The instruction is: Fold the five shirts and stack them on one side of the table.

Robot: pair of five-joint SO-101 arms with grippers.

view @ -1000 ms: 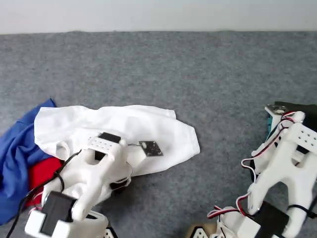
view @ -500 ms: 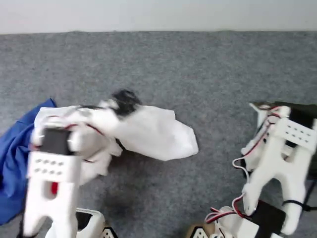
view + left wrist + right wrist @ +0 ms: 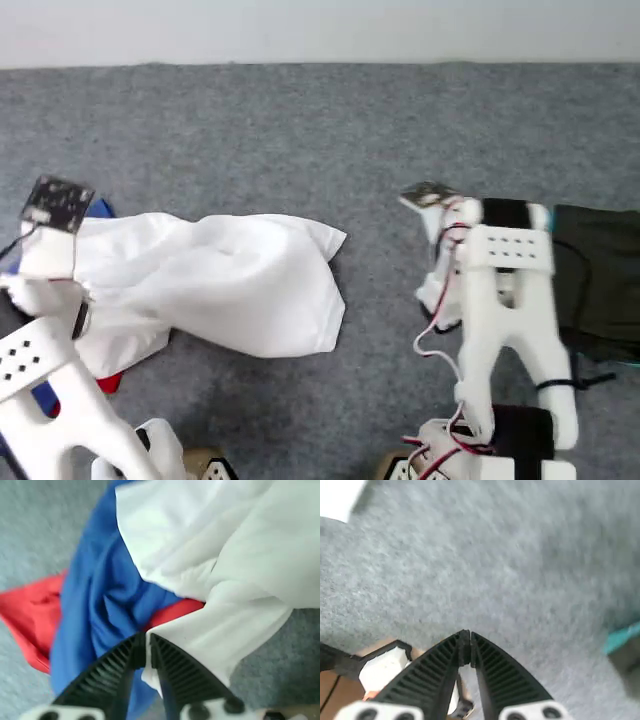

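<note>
Item one: grey felt-like table surface, running under both arms and directly below the right gripper. Item two: white shirt, loosely bunched and unfolded, spread from just under the left gripper out toward the right arm, its far edge stopping short of that arm with bare table between. Item three: dark shirt, lying flat on the outer side of the right arm, away from the left arm. Item four: blue shirt, crumpled, below the left gripper's tips and partly covered by the white shirt. Item five: red shirt, lowest in the heap, showing on either side of the blue one beneath the left gripper. Item six: left gripper, jaws drawn together, tips over the line where the white hem meets the blue cloth; whether any cloth is pinched cannot be told. Item seven: right gripper, jaws together, holding nothing, hanging above bare table. Item eight: teal sliver, off to one side of the right gripper, unidentifiable.
</note>
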